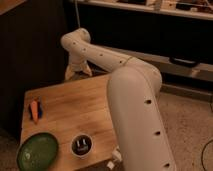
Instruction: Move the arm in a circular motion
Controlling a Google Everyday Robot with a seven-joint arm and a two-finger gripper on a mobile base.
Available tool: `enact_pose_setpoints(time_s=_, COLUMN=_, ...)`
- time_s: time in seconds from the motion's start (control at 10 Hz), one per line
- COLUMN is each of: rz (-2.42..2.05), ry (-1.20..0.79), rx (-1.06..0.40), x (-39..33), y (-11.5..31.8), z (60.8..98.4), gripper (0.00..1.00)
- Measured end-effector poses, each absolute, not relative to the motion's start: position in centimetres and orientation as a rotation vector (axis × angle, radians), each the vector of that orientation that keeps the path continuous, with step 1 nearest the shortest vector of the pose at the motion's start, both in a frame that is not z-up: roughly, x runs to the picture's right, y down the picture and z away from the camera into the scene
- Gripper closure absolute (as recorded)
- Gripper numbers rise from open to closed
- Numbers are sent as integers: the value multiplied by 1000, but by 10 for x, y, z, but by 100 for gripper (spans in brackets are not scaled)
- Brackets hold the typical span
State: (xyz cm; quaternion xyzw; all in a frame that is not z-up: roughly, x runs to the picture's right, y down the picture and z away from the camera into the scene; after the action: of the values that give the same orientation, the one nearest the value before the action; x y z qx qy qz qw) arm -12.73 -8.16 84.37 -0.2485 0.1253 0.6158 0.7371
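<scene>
The arm [135, 110] is large, glossy white and dotted. It rises from the lower right, bends at a thick elbow, and reaches back left to a rounded joint [75, 40]. From that joint it turns down to the gripper [76, 74], a pale pronged tip. The gripper hangs just above the back edge of the wooden table [70, 107]. It holds nothing that I can see.
On the table are an orange and dark object [34, 111] at the left, a green plate [37, 151] at the front left, and a black cup [81, 145]. A white bottle [115, 159] shows partly behind the arm. Dark shelving [150, 30] stands behind.
</scene>
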Motion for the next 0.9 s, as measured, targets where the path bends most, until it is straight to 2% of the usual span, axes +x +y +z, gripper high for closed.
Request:
enact_pose_setpoints(time_s=0.5, rz=1534, ry=425, rx=-510, x=0, y=-56, z=850, gripper=20)
enact_pose_setpoints(time_s=0.9, rz=1683, ry=505, rx=-467, x=98, y=-27, z=835, gripper=20)
